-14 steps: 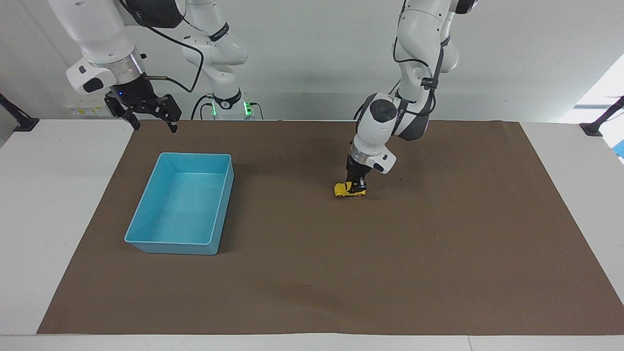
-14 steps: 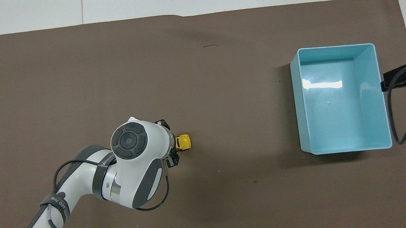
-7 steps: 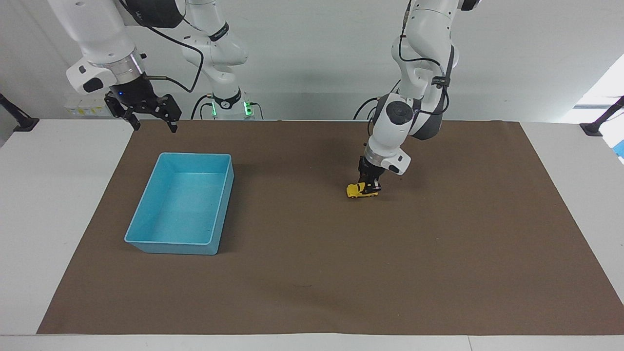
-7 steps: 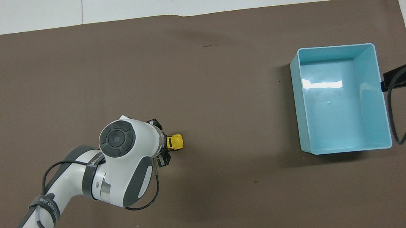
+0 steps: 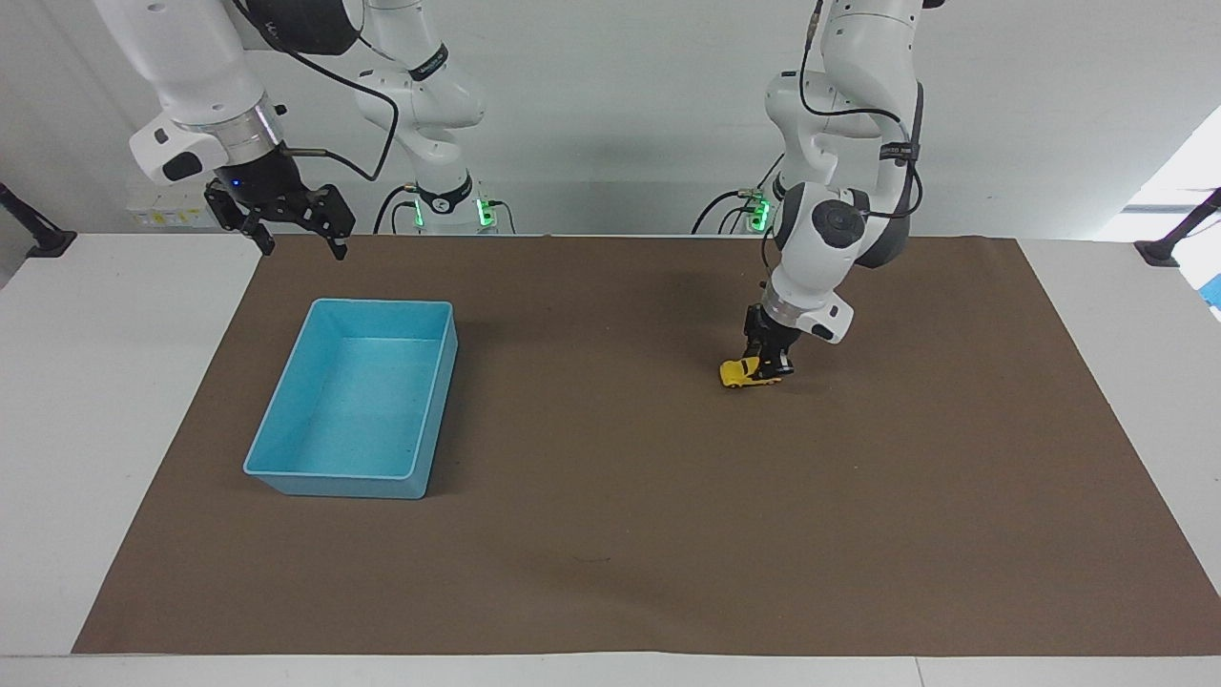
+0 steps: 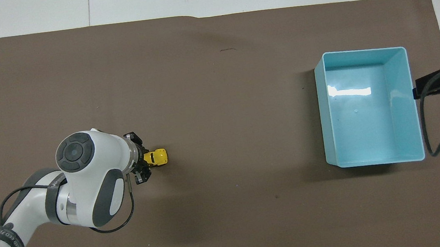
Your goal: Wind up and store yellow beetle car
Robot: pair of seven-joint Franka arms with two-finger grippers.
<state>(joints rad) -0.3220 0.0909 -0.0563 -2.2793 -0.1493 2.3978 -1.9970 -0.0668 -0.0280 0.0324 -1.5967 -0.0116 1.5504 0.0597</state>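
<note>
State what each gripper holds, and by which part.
The left gripper grips the yellow beetle car at one end, on the brown mat. The right gripper is open, holding nothing.

A high camera across the table [image 5: 57,401] faces both Franka arms, taking in the whole brown mat [image 5: 610,534] from a distance, the robots' bases at 12 o'clock. A second camera looks steeply down from above the robots' end, closer in, with arms entering from the lower left corner and the right edge. The views sit half a turn apart: the blue tray [image 5: 286,412] lies at 9 o'clock in the facing view and at 3 o'clock [image 6: 406,89] overhead. Both share the mat.
</note>
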